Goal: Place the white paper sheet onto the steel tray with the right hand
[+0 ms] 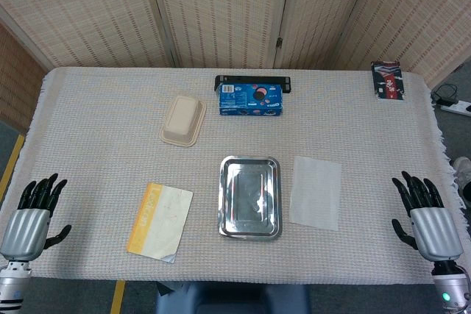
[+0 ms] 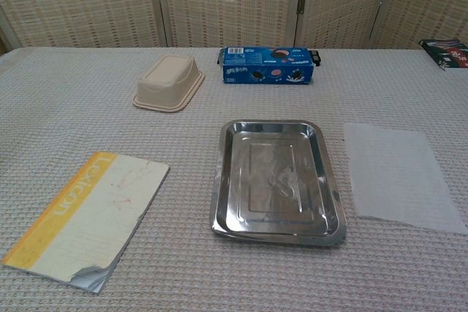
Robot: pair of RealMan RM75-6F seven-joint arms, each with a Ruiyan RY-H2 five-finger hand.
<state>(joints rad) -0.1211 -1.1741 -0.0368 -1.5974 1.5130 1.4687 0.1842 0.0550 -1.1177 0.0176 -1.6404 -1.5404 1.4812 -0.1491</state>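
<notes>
The white paper sheet (image 1: 316,192) (image 2: 399,175) lies flat on the cloth just right of the steel tray (image 1: 250,197) (image 2: 276,180), apart from it. The tray is empty and sits at the table's middle front. My right hand (image 1: 425,211) is held raised at the front right corner, fingers spread, holding nothing, well right of the sheet. At the front left corner my left hand (image 1: 33,211) is held the same way, empty. Neither hand shows in the chest view.
A yellow-edged notebook (image 1: 160,221) (image 2: 84,218) lies left of the tray. Behind it stand an upturned beige container (image 1: 183,119) (image 2: 169,82) and a blue cookie box (image 1: 251,99) (image 2: 268,66) with a black item behind. A dark packet (image 1: 388,79) sits at the back right corner.
</notes>
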